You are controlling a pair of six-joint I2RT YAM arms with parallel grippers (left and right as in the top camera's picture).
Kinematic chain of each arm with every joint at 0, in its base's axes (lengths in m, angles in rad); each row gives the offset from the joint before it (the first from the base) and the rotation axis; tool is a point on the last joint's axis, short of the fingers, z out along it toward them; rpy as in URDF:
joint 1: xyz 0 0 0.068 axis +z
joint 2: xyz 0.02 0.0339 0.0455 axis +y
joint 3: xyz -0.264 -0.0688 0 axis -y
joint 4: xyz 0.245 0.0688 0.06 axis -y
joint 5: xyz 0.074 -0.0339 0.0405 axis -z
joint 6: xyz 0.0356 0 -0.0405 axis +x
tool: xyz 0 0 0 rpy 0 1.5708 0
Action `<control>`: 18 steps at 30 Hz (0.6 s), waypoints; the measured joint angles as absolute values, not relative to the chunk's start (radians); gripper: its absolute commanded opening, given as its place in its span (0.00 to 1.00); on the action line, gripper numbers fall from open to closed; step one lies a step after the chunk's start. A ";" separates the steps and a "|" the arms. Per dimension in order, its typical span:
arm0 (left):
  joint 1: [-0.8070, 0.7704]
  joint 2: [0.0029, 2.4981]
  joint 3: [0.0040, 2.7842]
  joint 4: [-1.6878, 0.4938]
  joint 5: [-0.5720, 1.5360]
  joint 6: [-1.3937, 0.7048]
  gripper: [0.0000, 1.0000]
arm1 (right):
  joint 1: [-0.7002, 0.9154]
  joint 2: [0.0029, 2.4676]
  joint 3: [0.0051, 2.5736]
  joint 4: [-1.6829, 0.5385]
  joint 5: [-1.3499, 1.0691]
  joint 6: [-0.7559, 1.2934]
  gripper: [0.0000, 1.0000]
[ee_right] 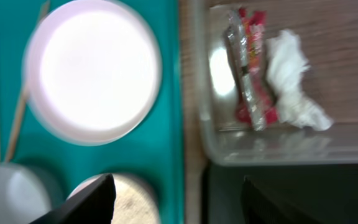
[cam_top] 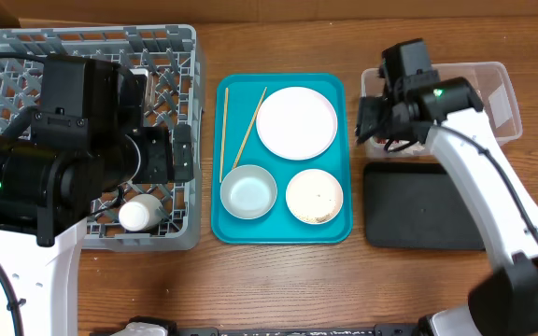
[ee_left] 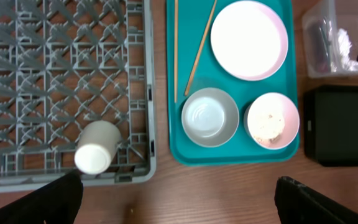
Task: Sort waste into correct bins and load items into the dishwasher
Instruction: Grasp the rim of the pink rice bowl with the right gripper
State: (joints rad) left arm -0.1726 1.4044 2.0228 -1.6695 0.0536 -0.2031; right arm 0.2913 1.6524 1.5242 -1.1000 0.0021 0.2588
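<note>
The left tool hung with its fingers spread and empty over the right edge of the grey dish rack, where the small white cup lay on its side. The right tool, likewise spread and holding nothing, hovered by the clear tub, in which the red wrapper and white tissue lay touching. The large plate, pale bowl, rice-flecked small plate and two chopsticks sat on the teal tray.
</note>
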 measured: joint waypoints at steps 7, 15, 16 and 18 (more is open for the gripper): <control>-0.173 1.282 1.990 -1.684 -0.045 -0.247 1.00 | 0.445 1.626 1.432 -1.112 -0.026 0.319 0.66; -0.173 1.044 1.910 -1.694 -0.168 -0.297 1.00 | 0.452 1.632 1.166 -0.943 -0.053 0.362 0.53; -0.173 1.042 1.908 -1.694 -0.172 -0.298 1.00 | 0.452 1.632 1.158 -0.940 -0.054 0.362 0.52; -0.173 1.046 1.901 -1.693 -0.179 -0.302 1.00 | 0.452 1.632 1.146 -0.934 -0.056 0.363 0.49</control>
State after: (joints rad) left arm -0.1726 1.0458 1.9007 -1.6928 -0.1791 -0.3019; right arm 0.4522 1.6318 1.1458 -0.9337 -0.0555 0.3630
